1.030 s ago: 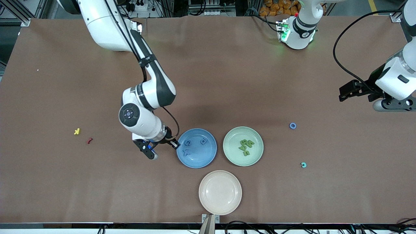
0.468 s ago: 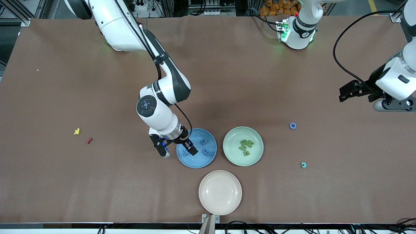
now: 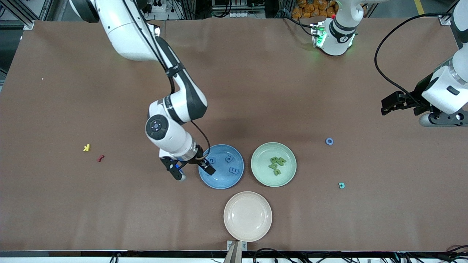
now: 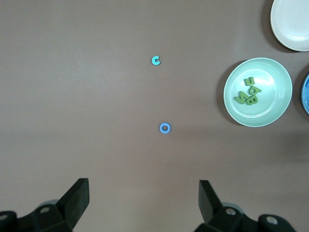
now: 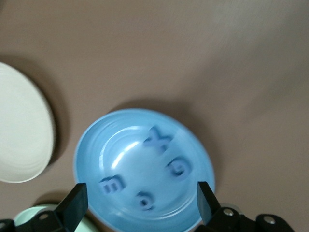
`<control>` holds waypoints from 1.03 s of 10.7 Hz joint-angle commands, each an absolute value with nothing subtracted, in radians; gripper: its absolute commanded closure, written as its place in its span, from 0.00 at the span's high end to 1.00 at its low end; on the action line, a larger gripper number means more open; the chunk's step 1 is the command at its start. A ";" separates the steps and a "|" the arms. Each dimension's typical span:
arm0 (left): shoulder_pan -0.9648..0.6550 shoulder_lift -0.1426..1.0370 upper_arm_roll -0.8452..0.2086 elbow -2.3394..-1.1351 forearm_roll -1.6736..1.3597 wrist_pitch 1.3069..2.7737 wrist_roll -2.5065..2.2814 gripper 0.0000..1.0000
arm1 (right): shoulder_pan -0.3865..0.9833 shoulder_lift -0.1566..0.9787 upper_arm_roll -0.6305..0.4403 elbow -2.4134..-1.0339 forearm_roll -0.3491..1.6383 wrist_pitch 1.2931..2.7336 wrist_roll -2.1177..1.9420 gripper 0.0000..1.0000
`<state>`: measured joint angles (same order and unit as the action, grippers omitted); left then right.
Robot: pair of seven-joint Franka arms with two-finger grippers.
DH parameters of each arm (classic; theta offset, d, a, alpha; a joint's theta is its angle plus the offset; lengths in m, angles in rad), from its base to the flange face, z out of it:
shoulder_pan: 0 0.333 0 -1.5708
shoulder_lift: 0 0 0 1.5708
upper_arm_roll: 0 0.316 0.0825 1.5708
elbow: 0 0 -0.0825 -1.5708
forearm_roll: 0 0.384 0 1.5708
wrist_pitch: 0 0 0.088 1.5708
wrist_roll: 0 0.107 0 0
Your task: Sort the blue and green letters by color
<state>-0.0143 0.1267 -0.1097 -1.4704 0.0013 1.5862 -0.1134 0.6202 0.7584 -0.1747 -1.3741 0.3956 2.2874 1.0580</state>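
My right gripper (image 3: 193,171) hangs open and empty over the rim of the blue plate (image 3: 223,180) at the right arm's end. Several blue letters (image 3: 233,170) lie in that plate; the right wrist view shows them (image 5: 158,139) on the plate (image 5: 91,150) between my open right gripper (image 5: 140,205). Several olive green letters (image 3: 276,163) lie in the green plate (image 3: 263,175). A blue ring letter (image 3: 329,141) lies alone on the table, also seen in the left wrist view (image 4: 165,128). My left gripper (image 3: 391,104) waits, open (image 4: 143,203), high over the left arm's end of the table.
A cream plate (image 3: 248,233) stands nearer the front camera than the two other plates. A teal c-shaped letter (image 3: 341,185) lies toward the left arm's end. A yellow k letter (image 3: 86,147) and a small dark red letter (image 3: 100,158) lie toward the right arm's end.
One more blue letter now lies in the blue plate. My right gripper swung from beside the plate over it, then back toward the rim. The left arm has barely moved.
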 commanded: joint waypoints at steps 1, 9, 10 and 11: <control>-0.009 0.120 -0.109 -1.477 -0.025 1.597 -0.106 1.00 | 0.536 0.733 -0.173 -1.358 0.385 2.137 0.864 1.00; -0.009 0.121 -0.107 -1.477 -0.014 1.605 -0.103 1.00 | 0.220 0.577 -0.126 -1.555 0.342 1.957 0.363 1.00; -0.011 0.120 -0.107 -1.477 -0.014 1.605 -0.103 1.00 | 0.191 0.546 -0.124 -1.595 0.322 1.959 0.301 1.00; -0.011 0.121 -0.107 -1.477 -0.014 1.605 -0.103 1.00 | 0.155 0.516 -0.123 -1.621 0.275 1.959 0.266 1.00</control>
